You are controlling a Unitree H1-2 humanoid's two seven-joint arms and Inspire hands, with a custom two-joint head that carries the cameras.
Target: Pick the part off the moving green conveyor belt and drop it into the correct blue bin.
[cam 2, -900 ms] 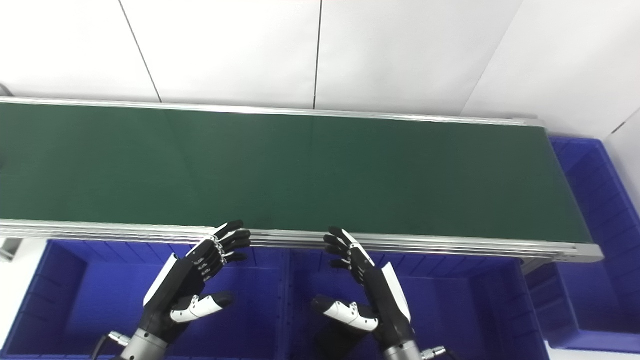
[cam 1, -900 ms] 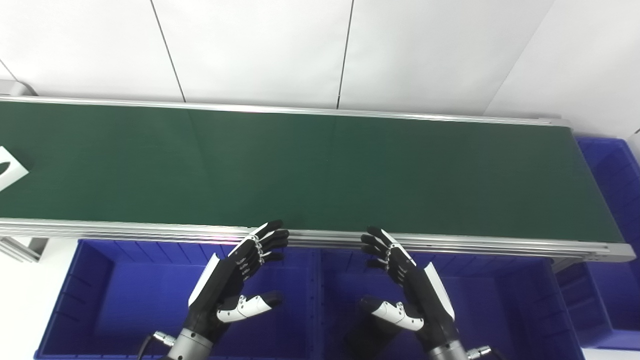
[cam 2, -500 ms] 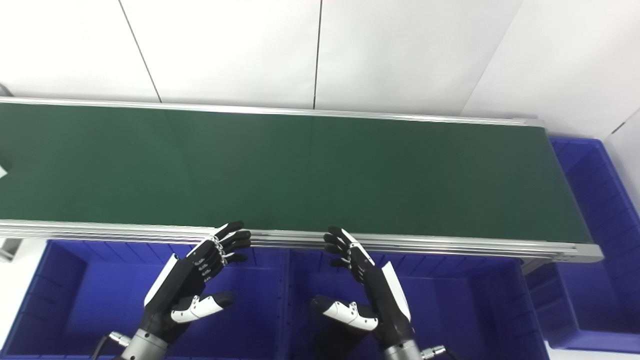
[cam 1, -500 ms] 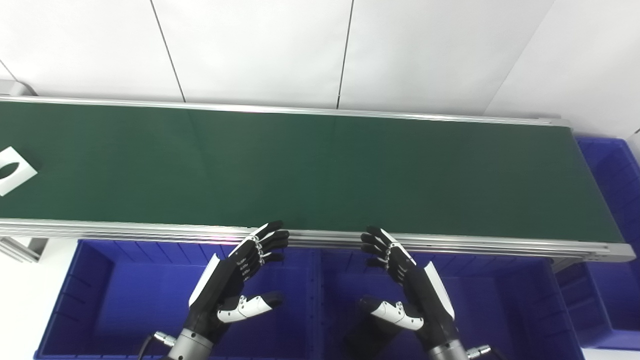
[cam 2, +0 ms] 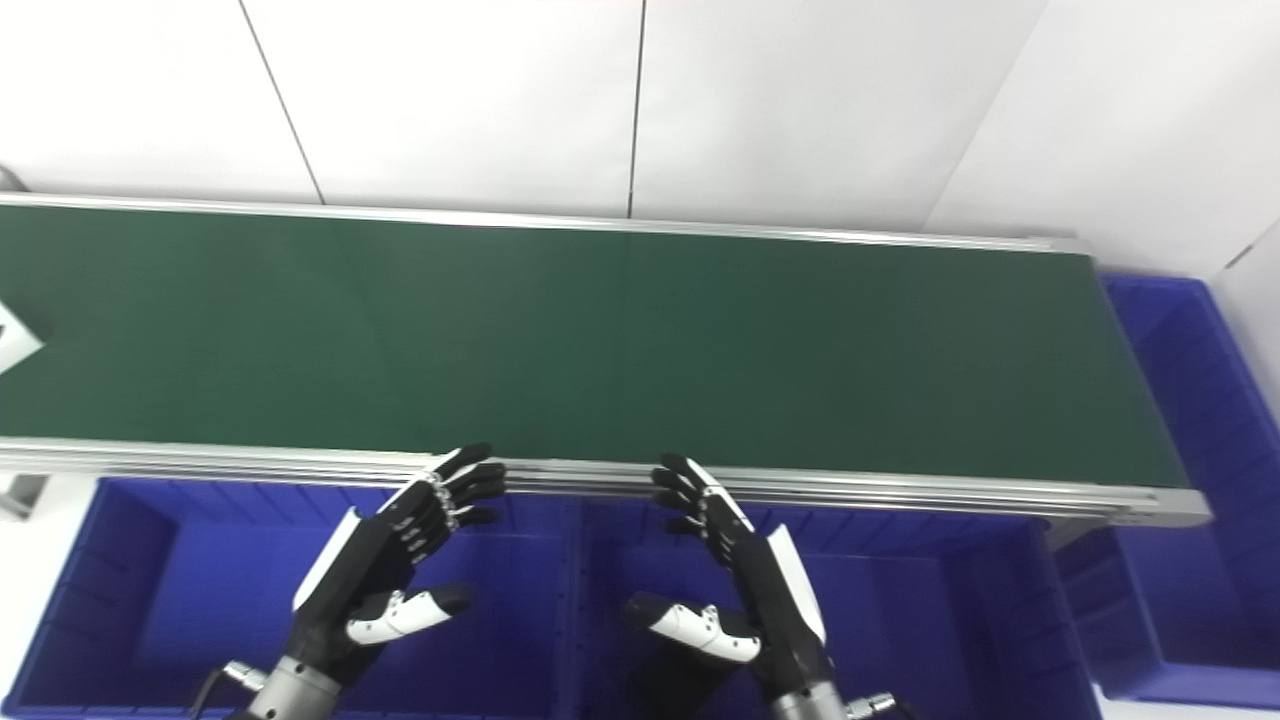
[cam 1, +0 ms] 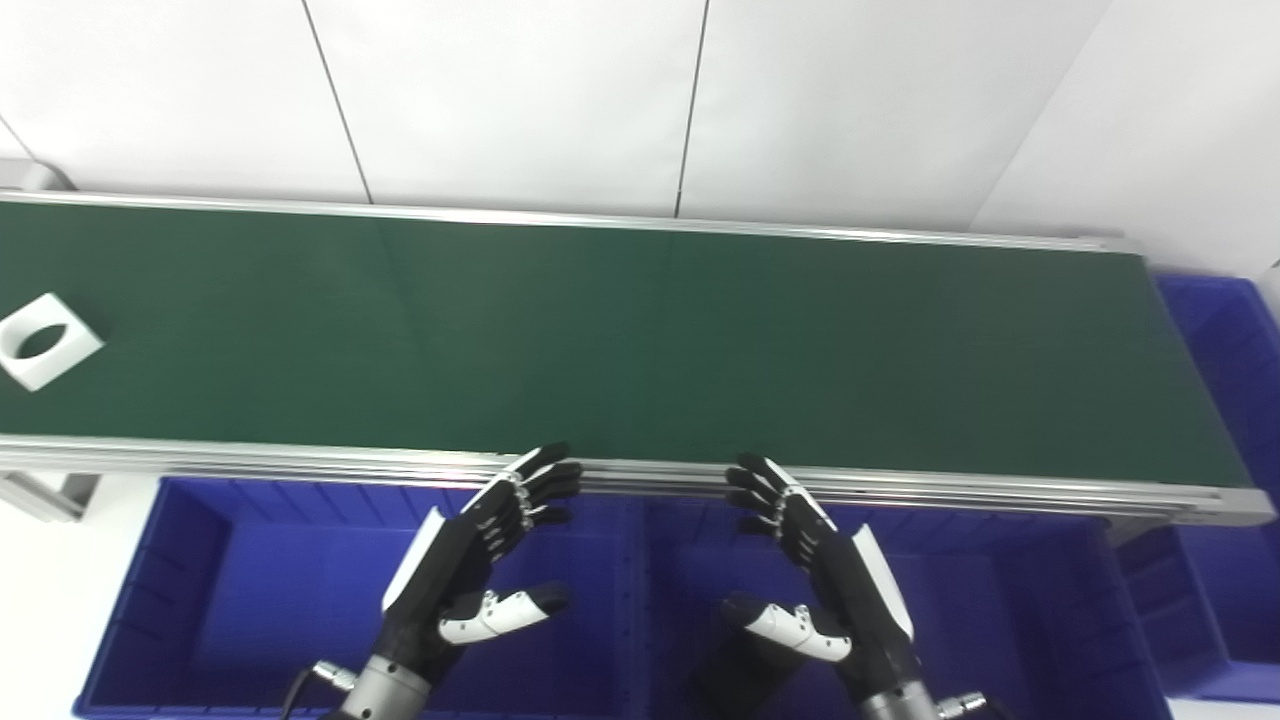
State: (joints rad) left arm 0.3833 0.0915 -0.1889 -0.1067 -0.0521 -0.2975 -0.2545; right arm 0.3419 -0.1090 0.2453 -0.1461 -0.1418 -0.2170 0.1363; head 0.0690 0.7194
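Observation:
A white square part with a round hole (cam 1: 48, 340) lies on the green conveyor belt (cam 1: 640, 340) at its far left; only its corner (cam 2: 15, 338) shows in the right eye view. My left hand (cam 1: 470, 570) is open and empty, held over the blue bins below the belt's near rail. My right hand (cam 1: 820, 570) is open and empty beside it, also short of the belt. Both hands are far to the right of the part.
A blue bin (cam 1: 210, 600) sits under my left hand and a second blue bin (cam 1: 1040, 610) under my right, split by a divider (cam 1: 630, 600). A third blue bin (cam 1: 1230, 400) stands at the belt's right end. A white wall rises behind.
The white part has travelled rightward along the belt, coming further into view at the left edge. Both hands have stayed in place, open.

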